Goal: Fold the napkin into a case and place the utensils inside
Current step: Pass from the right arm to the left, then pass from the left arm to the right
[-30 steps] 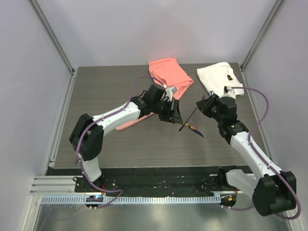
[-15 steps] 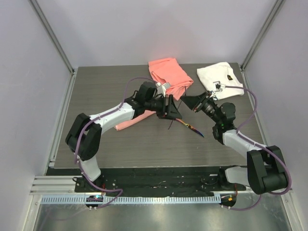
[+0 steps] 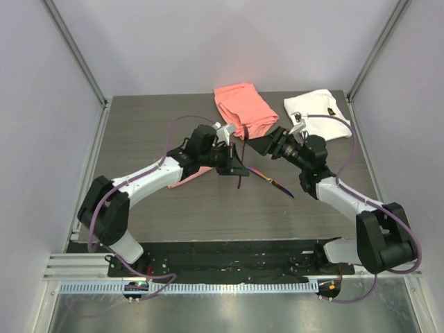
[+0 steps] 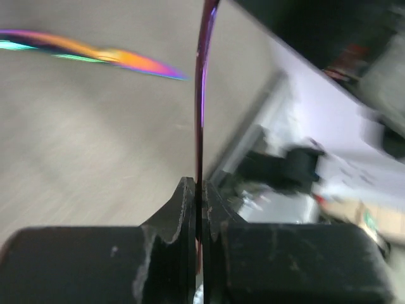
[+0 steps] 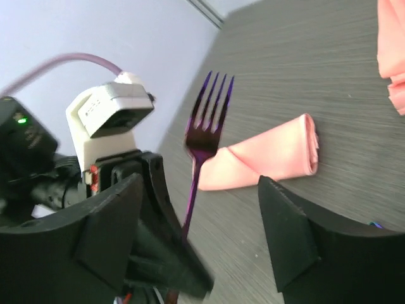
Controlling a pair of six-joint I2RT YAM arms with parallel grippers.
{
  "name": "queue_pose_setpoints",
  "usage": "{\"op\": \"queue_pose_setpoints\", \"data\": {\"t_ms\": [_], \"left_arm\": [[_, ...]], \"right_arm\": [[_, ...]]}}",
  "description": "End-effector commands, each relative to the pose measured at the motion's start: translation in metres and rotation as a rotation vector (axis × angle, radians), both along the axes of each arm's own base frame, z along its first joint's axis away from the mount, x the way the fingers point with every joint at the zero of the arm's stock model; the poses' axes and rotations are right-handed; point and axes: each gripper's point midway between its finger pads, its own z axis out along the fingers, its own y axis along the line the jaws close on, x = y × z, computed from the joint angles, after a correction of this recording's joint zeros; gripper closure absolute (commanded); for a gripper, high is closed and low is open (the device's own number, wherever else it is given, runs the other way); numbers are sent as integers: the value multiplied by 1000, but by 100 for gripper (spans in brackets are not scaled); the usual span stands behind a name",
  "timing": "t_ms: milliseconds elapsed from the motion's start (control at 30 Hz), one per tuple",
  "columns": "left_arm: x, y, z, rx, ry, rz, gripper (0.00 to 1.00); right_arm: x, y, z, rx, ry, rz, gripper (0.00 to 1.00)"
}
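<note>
Left gripper (image 4: 197, 190) pinching fork (image 5: 204, 130) by handle, mid-table. Right gripper (image 3: 266, 146) standing spread just right of fork, gripping nothing. Case (image 5: 272, 158) lying left, partly under left arm. Second utensil (image 3: 275, 183) lying nearer, right.

No readable text, brand, number or sign in any view. On white cloth (image 3: 316, 111) at far right of desk (image 3: 152, 132): small dark mark (image 3: 331, 109), too small to read. Left wrist view: background blurred, pale patches with dark smudges, illegible. Right wrist view: green indicator light (image 5: 22, 119) on black housing, no lettering legible.
</note>
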Motion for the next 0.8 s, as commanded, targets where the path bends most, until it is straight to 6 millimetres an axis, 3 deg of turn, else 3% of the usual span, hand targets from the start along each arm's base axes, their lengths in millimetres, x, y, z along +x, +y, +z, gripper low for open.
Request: {"op": "queue_pose_setpoints", "data": {"t_ms": [0,33,67,133,267,333,367,433,600,767], "left_arm": [[42,67,-7,438,-260,323,100],[40,82,-18,539,-277,324,100],[40,86,-17,566,-300,335,100],[38,91,-18,606,-342,325,100],[34,102,-19,665,-371,310,100],[30,100,-17,649,-374,280,100],[31,96,-13,631,-397,276,100],[30,99,-10,623,-414,285,100],[29,96,-16,636,-393,266,100],[27,92,-16,617,-383,263,100]], "right_arm": [[0,-6,-8,-308,82,-91,18],[8,-6,-4,-342,81,-97,18],[3,-8,-20,-405,154,-79,18],[5,0,-9,-404,113,-32,19],[15,20,-3,-417,65,61,35],[17,32,5,-394,48,116,32],[19,39,-3,-392,76,133,29],[20,48,1,-380,68,153,25],[18,78,2,-310,65,185,21],[19,81,14,-267,44,159,21]]}}
